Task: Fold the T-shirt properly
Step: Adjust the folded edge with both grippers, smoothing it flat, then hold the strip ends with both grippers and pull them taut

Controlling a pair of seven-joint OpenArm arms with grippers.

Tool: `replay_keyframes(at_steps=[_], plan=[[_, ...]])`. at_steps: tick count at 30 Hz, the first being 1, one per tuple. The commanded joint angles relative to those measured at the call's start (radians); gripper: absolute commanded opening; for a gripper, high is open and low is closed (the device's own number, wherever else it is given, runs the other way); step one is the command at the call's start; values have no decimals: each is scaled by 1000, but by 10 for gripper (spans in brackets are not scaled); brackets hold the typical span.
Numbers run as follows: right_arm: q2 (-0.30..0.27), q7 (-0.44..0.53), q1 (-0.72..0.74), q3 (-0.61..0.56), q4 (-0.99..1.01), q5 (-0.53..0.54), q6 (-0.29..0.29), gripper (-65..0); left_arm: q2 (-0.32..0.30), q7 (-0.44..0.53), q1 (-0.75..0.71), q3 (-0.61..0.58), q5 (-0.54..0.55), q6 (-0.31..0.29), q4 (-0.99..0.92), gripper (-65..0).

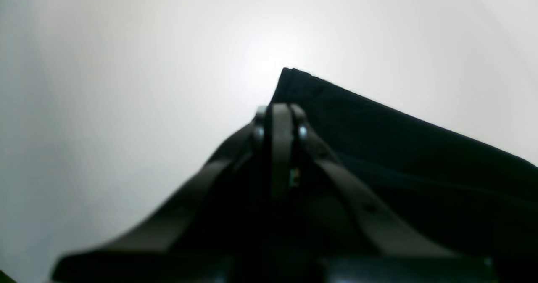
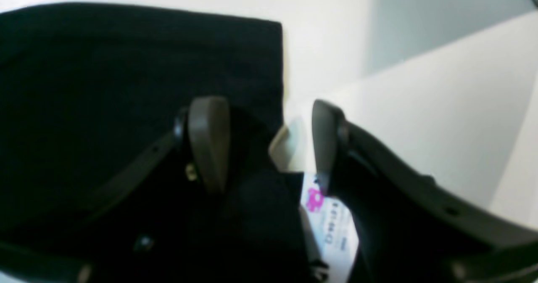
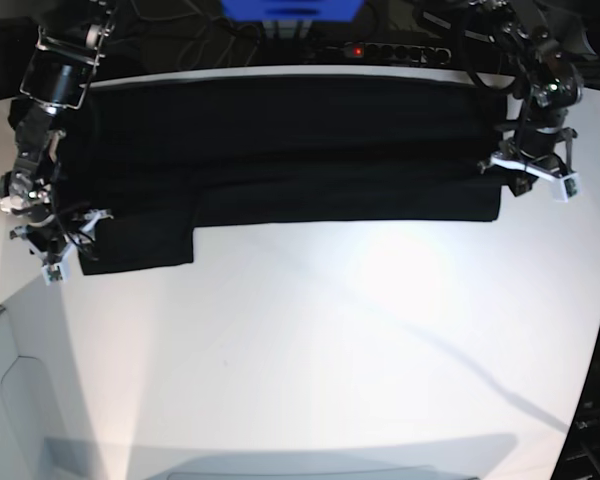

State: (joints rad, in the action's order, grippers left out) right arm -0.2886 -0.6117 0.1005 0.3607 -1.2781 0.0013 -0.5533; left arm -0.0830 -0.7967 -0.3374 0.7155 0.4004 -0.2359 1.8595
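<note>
Black cloth, the T-shirt, spans the frame's top on a white table; right gripper spread at its corner, left gripper pressed together.

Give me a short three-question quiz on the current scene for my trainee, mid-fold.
1. True or false: the right end effector is clamped shut on the T-shirt.
2. In the base view, the T-shirt lies along which part of the white table? A) far edge B) near edge C) centre
3. Fill in: the left end effector is ____ at the T-shirt's corner.

Key
1. False: its jaws stand apart over the shirt's edge.
2. A: the cloth spans the far edge between both arms.
3. Shut; whether cloth is pinched cannot be told.
</note>
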Motion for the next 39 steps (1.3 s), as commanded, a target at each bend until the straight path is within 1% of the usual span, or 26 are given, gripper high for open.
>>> replay_keyframes(at_steps=[1,2,4,8,9,12,16,22,24,31,34,39], plan=[[-18,-6,5,2,-15,-1,-7,-352,-11,21,4,3,5,-3,16,-649],[-16,-6,2,2,-15,-1,-7,-371,-11,21,4,3,5,-3,16,-649],[-16,-6,2,2,-15,-1,-7,-435,-11,21,4,3,5,-3,16,-649],[-16,-1,6,10,-24,-1,-7,-627,-11,21,4,3,5,-3,16,-649],[-16,-1,9,10,-25,-1,-7,-650,-11,21,4,3,5,-3,16,-649],[-18,0,2,13,-81,-1,-7,-650,-11,21,4,3,5,-3,16,-649],[-14,-4,-43,13,-216,-1,-7,-650,-11,21,4,3,7,-3,16,-649],[-13,-6,-183,14,-460,-1,-7,-650,-11,21,2,3,7,-4,21,-649],[-11,-6,-239,31,-526,-1,-6,-650,-11,21,1,3,7,-4,24,-649],[62,-6,-393,148,-696,-1,-7,-650,-13,21,-1,8,7,-4,24,-649],[91,0,-440,168,-713,-1,-7,-650,-13,21,1,8,7,-4,24,-649],[108,0,-512,196,-710,-1,-7,-650,-18,21,1,8,7,-4,22,-649]])
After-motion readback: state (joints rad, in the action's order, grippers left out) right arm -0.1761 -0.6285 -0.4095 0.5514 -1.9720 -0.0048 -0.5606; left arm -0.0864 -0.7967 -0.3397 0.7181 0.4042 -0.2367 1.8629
